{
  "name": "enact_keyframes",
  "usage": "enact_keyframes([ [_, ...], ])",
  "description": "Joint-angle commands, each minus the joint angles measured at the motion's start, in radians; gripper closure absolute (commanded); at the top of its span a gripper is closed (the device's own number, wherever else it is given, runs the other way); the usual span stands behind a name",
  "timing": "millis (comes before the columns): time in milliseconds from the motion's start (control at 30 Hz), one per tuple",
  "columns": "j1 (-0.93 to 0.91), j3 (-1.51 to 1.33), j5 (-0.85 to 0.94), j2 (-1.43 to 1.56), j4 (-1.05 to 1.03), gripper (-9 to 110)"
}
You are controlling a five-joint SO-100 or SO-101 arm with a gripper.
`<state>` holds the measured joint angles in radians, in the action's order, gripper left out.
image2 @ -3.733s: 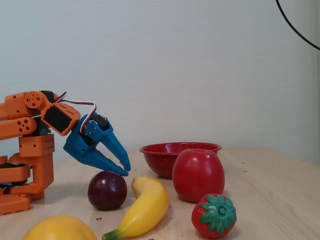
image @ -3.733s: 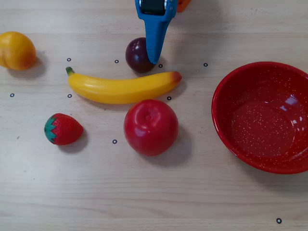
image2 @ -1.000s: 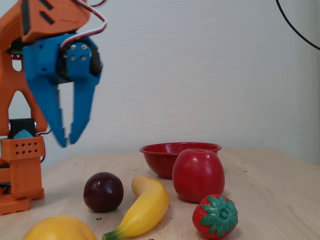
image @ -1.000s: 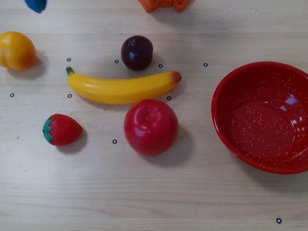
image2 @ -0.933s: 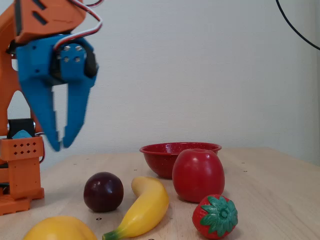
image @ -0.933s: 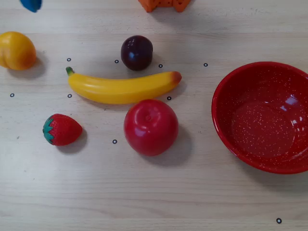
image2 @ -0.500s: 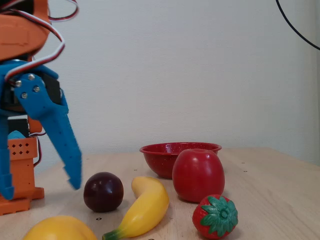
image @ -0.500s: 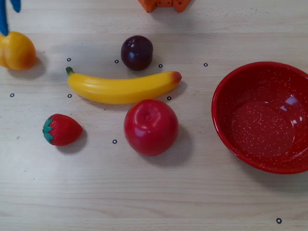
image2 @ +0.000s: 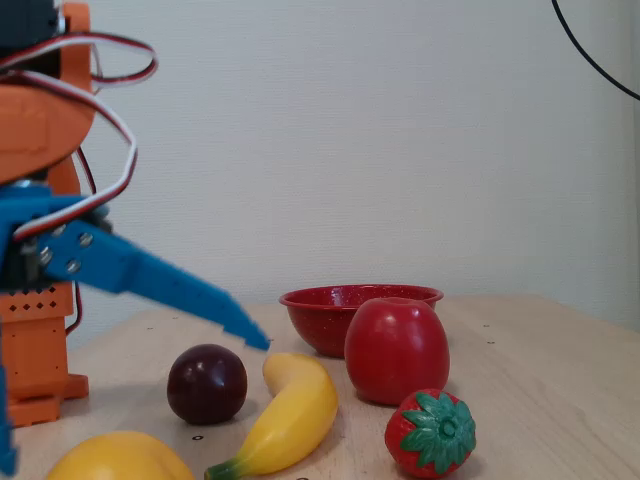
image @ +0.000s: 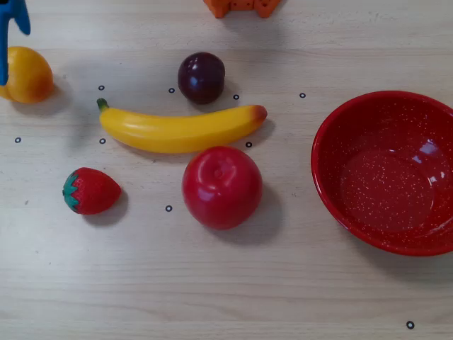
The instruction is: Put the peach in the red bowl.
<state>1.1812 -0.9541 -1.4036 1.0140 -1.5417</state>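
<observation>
My gripper (image: 8,42) stands wide over the peach (image: 27,75) at the overhead view's far left, so I should straddle it squarely before carrying it to the red bowl (image: 333,152).

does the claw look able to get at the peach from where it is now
Probably yes. The claw is open right at the peach in the overhead view, and the banana and plum lie clear of it.
</observation>
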Motion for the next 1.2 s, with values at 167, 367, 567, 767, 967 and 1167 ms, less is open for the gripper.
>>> enact_keyframes([
  [167, 0.023, 0.074, -0.002, -0.009, 0.1, 39],
  [367, 0.014, 0.054, 0.011, -0.034, 0.109, 38],
  [567, 0.002, 0.04, 0.023, -0.049, 0.091, 37],
  [767, -0.008, 0.011, 0.037, -0.063, 0.101, 37],
  [967, -0.031, -0.008, 0.066, -0.087, 0.155, 37],
  [1167, -0.051, -0.018, 0.077, -0.104, 0.207, 37],
])
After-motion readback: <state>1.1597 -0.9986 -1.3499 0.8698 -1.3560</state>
